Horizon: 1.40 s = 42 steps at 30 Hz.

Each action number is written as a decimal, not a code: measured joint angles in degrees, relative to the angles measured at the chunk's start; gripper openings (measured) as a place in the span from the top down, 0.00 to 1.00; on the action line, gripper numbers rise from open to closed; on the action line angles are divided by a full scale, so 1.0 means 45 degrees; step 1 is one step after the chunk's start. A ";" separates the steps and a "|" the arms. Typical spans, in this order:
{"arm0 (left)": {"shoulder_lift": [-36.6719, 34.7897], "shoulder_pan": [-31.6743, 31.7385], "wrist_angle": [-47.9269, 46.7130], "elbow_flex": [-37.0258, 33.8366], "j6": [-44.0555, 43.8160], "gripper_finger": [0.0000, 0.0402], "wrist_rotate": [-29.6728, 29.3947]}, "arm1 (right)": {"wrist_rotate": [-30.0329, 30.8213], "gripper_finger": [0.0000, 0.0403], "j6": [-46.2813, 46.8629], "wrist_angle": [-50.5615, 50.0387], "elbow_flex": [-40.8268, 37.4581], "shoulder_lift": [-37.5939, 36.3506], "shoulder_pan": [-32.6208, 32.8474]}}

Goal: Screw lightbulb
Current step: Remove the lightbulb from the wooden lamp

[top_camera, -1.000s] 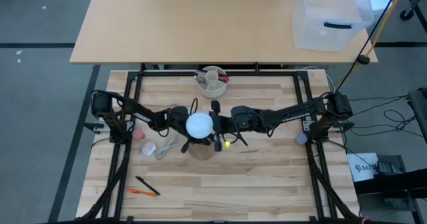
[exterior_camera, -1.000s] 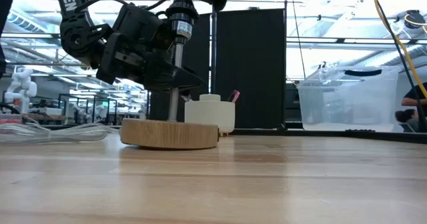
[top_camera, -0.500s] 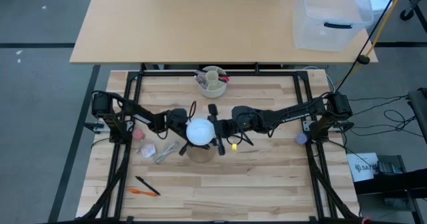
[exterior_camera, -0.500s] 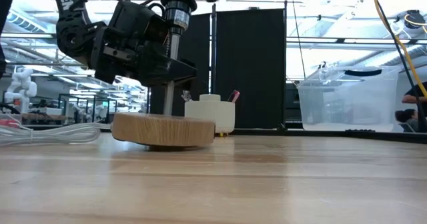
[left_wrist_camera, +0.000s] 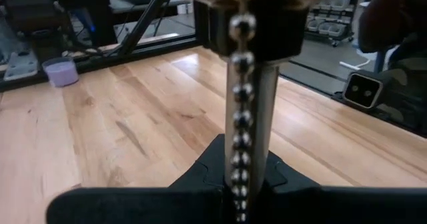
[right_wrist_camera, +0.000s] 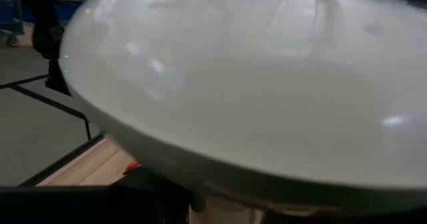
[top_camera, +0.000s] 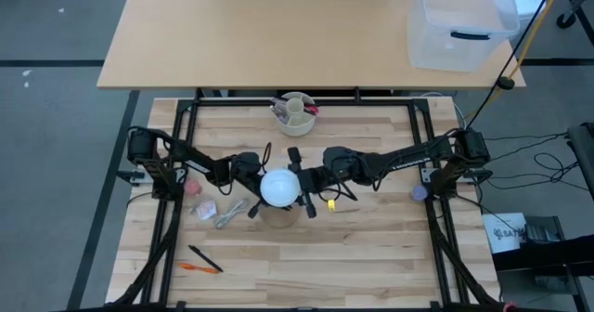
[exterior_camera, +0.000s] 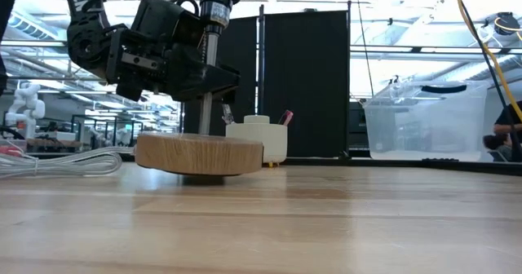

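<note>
Centrally over the desk (top_camera: 371, 247), the lightbulb (top_camera: 278, 187) sits gripped by the right claw (top_camera: 299, 184); the left claw (top_camera: 255, 175) pinches the lamp's stem (exterior_camera: 205, 115) beneath

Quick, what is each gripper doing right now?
Left gripper: shut on the lamp's metal stem.
Right gripper: closed around the lightbulb.

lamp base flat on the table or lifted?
Lifted and slightly tipped. In the low view, the round wooden base shows shadow under its edges, clear of the table, with the left gripper shut on its stem.
</note>
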 joint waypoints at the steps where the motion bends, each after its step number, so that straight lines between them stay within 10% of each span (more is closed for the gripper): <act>1: 0.0000 0.0000 0.0033 0.0005 0.0042 0.94 0.0117 | -0.0117 0.53 -0.0025 0.0063 0.0000 0.0000 0.0000; 42: 0.0003 -0.0173 0.0735 0.0059 -0.0188 0.94 0.1162 | -0.1436 0.53 -0.0010 0.0564 0.0015 0.0000 -0.0024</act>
